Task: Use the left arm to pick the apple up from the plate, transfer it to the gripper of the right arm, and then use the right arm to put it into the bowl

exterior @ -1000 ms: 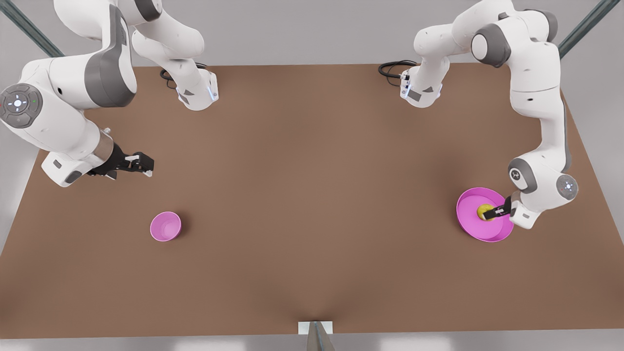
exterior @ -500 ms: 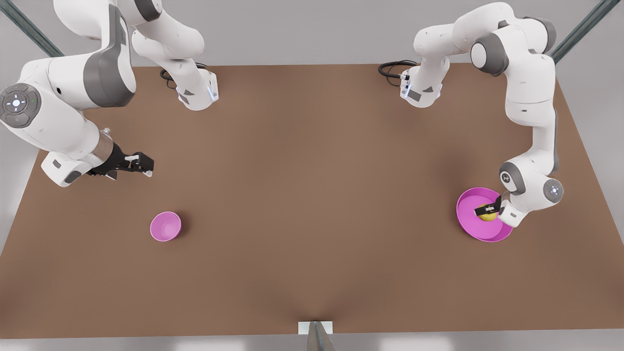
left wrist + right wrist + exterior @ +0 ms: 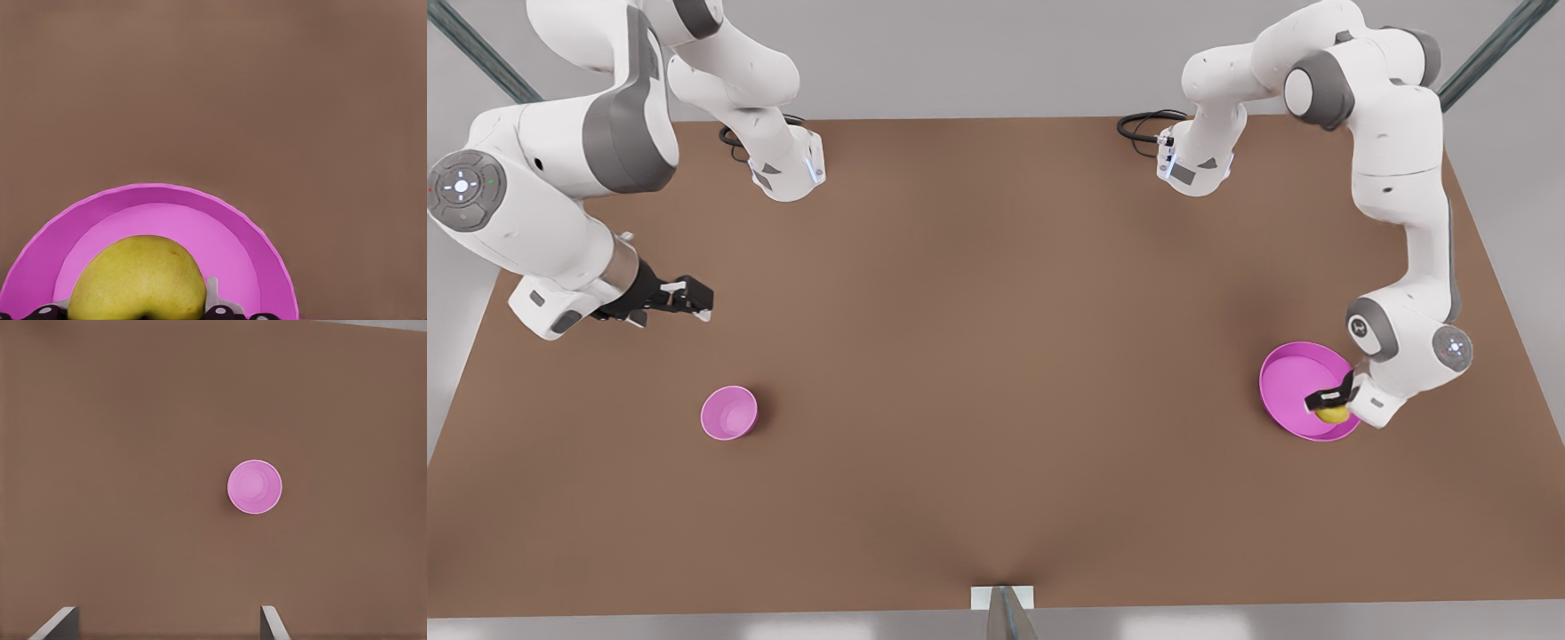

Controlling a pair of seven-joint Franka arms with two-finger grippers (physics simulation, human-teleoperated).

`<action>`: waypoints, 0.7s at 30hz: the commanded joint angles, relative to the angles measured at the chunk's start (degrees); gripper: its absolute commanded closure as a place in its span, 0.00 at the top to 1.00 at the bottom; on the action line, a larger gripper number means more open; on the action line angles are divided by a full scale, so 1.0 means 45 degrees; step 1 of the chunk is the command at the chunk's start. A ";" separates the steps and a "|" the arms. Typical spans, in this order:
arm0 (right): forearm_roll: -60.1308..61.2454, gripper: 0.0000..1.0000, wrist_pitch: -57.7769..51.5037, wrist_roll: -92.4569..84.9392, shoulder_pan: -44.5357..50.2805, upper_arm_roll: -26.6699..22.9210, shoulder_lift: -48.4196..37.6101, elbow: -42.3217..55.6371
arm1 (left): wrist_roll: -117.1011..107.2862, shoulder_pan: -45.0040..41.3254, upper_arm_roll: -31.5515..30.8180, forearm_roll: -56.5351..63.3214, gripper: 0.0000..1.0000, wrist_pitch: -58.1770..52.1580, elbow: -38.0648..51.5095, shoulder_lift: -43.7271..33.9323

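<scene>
Left gripper (image 3: 1330, 397) low over the wide shallow magenta-pink plate (image 3: 1285, 382), black fingers (image 3: 223, 310) either side of the small yellow-green apple (image 3: 137, 280), seemingly closed on it, though contact partly hidden. Apple near the plate's rim, on the front view's right. Right gripper (image 3: 685, 298) waiting above the brown table (image 3: 996, 356), pale fingertips (image 3: 270, 623) spread wide, holding nothing. Small deep magenta-pink bowl (image 3: 728, 412) near, on the table.

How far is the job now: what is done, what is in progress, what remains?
Done: the left gripper has reached the apple on the plate. In progress: grasping it; lift is unclear. Left: handover to the right gripper, open and waiting, then the empty bowl.
</scene>
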 commanded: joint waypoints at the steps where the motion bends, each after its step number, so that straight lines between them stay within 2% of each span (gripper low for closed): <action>1: 0.0000 1.00 -0.0008 0.0031 -0.0039 0.0005 -0.0015 -0.0003 | 0.2788 0.0017 -0.0539 -0.1367 0.75 -0.0103 0.0145 -0.0537; 3: 0.0000 1.00 -0.0008 0.0031 -0.0039 0.0005 -0.0015 0.0016 | 0.6657 -0.0081 -0.0578 -0.5215 0.75 -0.1254 0.0165 -0.0616; 7: -0.0039 1.00 -0.0007 -0.0008 -0.0078 0.0005 -0.0034 0.0016 | 1.0212 -0.0062 -0.1788 -0.6038 0.75 -0.2132 0.0165 -0.0499; 10: 0.0000 1.00 0.0012 -0.0008 -0.0098 0.0005 -0.0015 -0.0003 | 1.4060 -0.0101 -0.3681 -0.8635 0.75 -0.2330 0.0262 -0.0557; 12: -0.0039 1.00 0.0012 0.0012 -0.0078 0.0005 -0.0015 -0.0003 | 1.6109 -0.0354 -0.4445 -1.0236 0.75 -0.2271 0.0613 -0.0343; 14: -0.0039 1.00 0.0031 0.0031 -0.0078 0.0005 -0.0015 -0.0003 | 1.9041 -0.1798 -0.4465 -1.1994 0.75 -0.2252 0.2000 0.0634; 18: -0.0020 1.00 0.0031 0.0031 -0.0098 0.0005 -0.0015 -0.0003 | 2.2262 -0.3811 -0.4484 -1.5821 0.75 -0.2115 0.3523 0.2078; 21: -0.0020 1.00 0.0031 0.0031 -0.0098 0.0005 -0.0015 -0.0003 | 2.2988 -0.4943 -0.4543 -1.6487 0.73 -0.1863 0.5963 0.3679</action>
